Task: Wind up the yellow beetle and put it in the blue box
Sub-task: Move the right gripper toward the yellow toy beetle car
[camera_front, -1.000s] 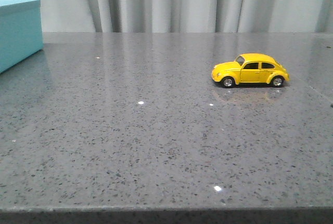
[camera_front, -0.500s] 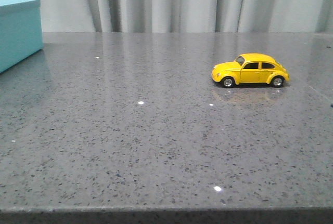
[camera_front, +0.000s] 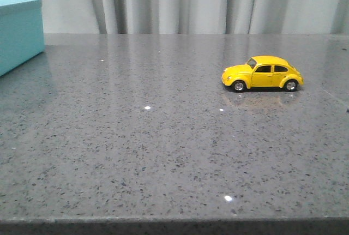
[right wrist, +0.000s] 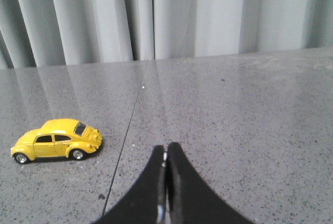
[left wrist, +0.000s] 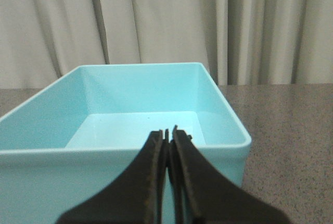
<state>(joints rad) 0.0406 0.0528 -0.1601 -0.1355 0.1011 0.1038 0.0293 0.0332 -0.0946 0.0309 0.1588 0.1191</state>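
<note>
While the blue box [left wrist: 156,115] sits open-topped at the far left of the grey speckled worktop [camera_front: 163,148], its pale interior shows nothing inside (only the near part of the floor is hidden by the fingers). Left gripper [left wrist: 168,130] just before the box's near wall, fingers pressed together, nothing held. Yellow beetle [camera_front: 262,73] on its wheels, right side of worktop, well apart from box. Right gripper [right wrist: 165,151] near the car, closed, empty.
</note>
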